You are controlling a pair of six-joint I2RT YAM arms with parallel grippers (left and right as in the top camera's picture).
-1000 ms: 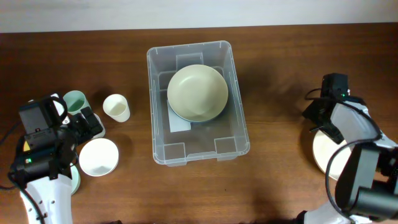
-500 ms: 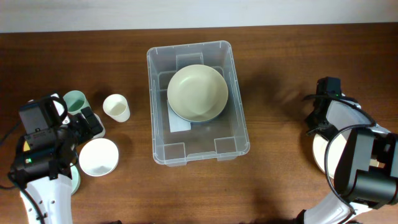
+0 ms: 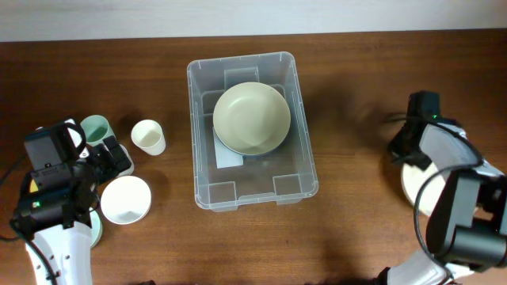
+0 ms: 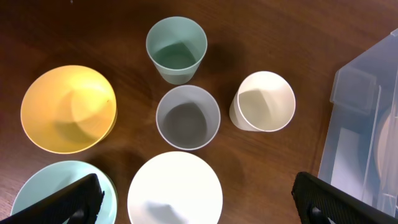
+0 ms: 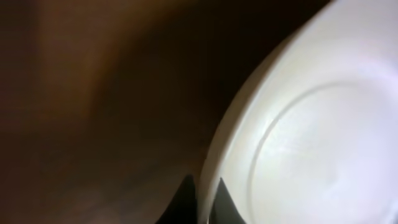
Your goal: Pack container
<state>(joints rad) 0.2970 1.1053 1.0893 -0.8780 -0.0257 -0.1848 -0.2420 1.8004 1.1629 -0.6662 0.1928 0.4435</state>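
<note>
The clear container (image 3: 193, 134) stands mid-table with a pale cream-green bowl (image 3: 251, 117) inside; its corner (image 4: 364, 118) shows in the left wrist view. My right gripper (image 5: 205, 200) is shut on the rim of a white bowl (image 5: 317, 130) at the table's right side, one finger on each side of the rim. From overhead that gripper (image 3: 402, 157) sits at the left edge of the same bowl (image 3: 410, 190). My left gripper (image 4: 199, 205) hangs open above another white bowl (image 4: 175, 190), holding nothing.
Around the left gripper (image 3: 119, 158) stand a teal cup (image 4: 176, 48), a grey cup (image 4: 188, 117) and a cream cup (image 4: 262, 101). A yellow bowl (image 4: 68, 109) and a pale teal bowl (image 4: 37, 186) lie to its left.
My right gripper has gone from open to shut on the white bowl's rim, its arm shifting slightly. The left arm and the container have not moved.
</note>
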